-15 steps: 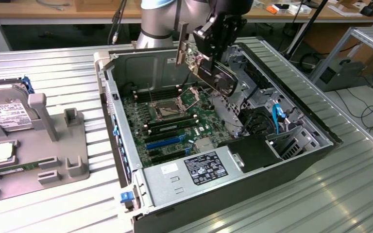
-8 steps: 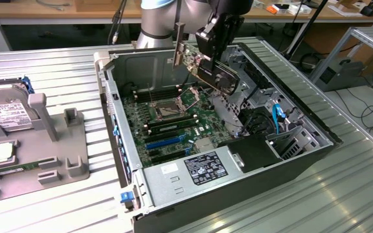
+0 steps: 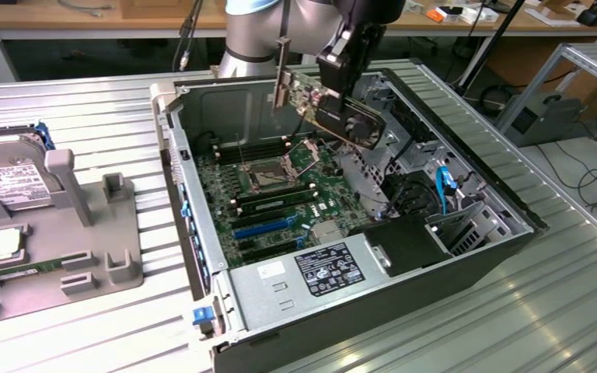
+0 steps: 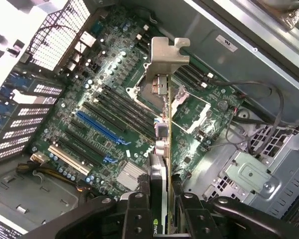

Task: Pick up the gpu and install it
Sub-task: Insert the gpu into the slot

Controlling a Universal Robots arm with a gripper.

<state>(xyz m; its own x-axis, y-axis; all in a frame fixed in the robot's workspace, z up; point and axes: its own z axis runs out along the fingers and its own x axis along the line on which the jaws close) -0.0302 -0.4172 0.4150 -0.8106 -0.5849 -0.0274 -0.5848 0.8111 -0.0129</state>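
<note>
Lying open on the slatted table [image 3: 71,101], the computer case [image 3: 277,326] is seen with its motherboard [image 3: 277,206] exposed, and 1 card, the gpu [image 3: 332,105], is held tilted in the air above it. The gpu is clamped edge-on between the closed fingers of the gripper [image 4: 159,211], so the pickup is judged done. It is not yet seated in the blue slots [image 4: 102,127], so the install is judged to be left.
</note>
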